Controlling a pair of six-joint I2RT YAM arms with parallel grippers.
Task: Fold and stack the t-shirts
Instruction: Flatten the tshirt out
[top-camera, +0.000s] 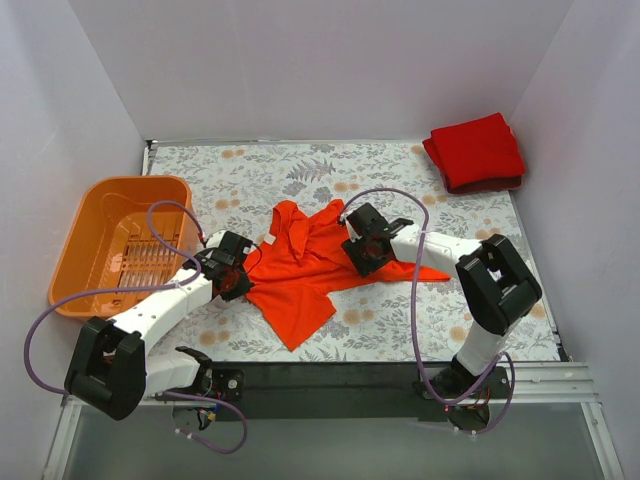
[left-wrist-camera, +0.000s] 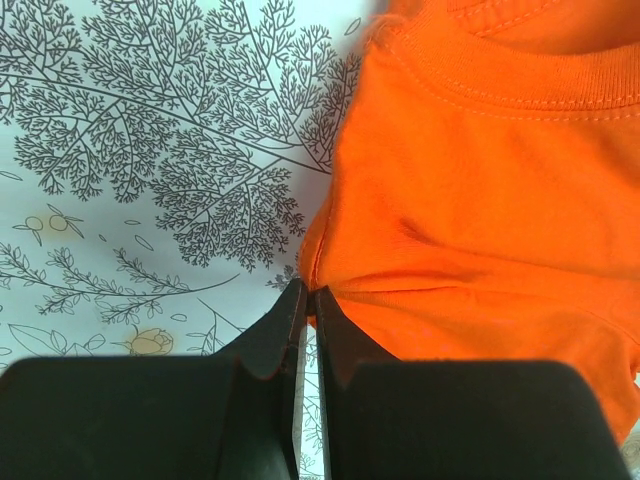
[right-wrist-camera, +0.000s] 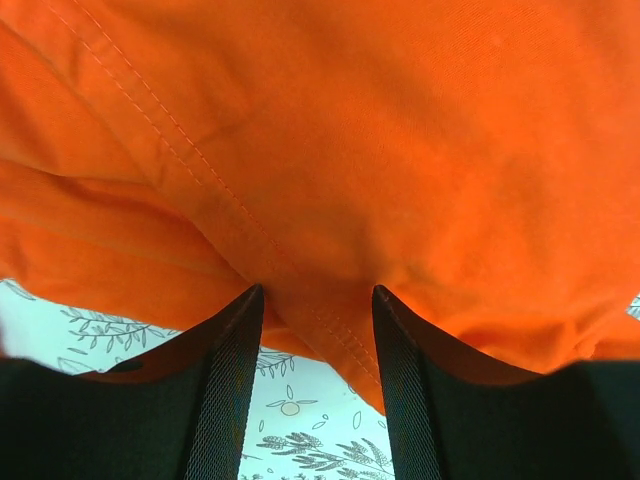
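Note:
The bright orange-red t-shirt (top-camera: 300, 265) lies crumpled and partly spread in the middle of the table. My left gripper (top-camera: 238, 275) is at its left edge, jaws shut (left-wrist-camera: 308, 292) and pinching the seam of the cloth (left-wrist-camera: 480, 200). On the shirt's right side, my right gripper (top-camera: 362, 250) is open (right-wrist-camera: 318, 295). Its fingers stand on either side of a hemmed fold of the orange cloth (right-wrist-camera: 350, 130), which hangs down between them. The deeper red t-shirt (top-camera: 475, 152) sits folded at the far right corner.
An orange plastic basket (top-camera: 75, 250) stands at the left edge of the table, close to my left arm. White walls close in the table on three sides. The floral tablecloth (top-camera: 250, 170) is bare behind the shirt.

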